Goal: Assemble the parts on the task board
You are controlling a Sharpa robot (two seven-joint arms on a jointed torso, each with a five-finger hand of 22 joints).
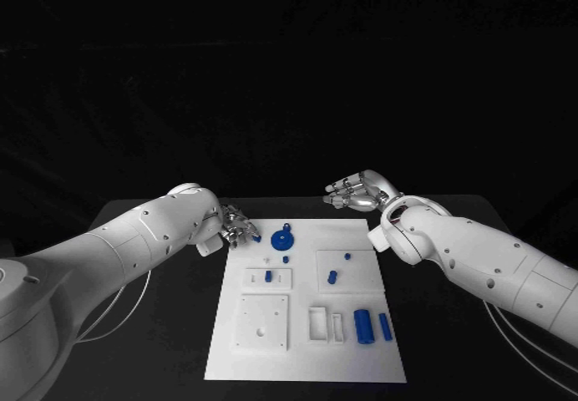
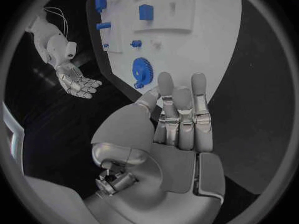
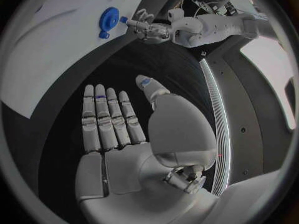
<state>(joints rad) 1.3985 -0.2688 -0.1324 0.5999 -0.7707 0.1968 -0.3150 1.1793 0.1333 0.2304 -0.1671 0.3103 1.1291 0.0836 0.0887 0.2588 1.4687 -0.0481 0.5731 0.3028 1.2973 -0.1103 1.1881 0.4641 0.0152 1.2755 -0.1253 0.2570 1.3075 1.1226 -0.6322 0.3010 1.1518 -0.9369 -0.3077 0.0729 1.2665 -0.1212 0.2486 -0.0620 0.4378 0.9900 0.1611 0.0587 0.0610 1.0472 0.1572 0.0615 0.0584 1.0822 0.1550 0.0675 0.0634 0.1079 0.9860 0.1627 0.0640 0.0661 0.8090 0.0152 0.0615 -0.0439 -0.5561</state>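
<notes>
The white task board point(image 1: 307, 351) lies in the middle of the table. A blue gear point(image 1: 283, 243) sits near its far left corner, also seen in the left wrist view point(image 2: 142, 70). My left hand point(image 1: 232, 230) hovers at that corner with fingers nearly closed, their tips most likely gripping a small blue part point(image 1: 256, 238). My right hand point(image 1: 359, 192) is beyond the board's far right corner, palm spread and empty point(image 3: 124, 134). Two blue cylinders point(image 1: 362, 324) lie at the near right of the board.
Small blue pegs point(image 1: 329, 274) stand on the raised white plates in the board's middle. A square white block point(image 1: 264, 322) and a narrow white holder point(image 1: 327, 324) occupy the near half. Black table point(image 1: 144, 351) surrounds the board.
</notes>
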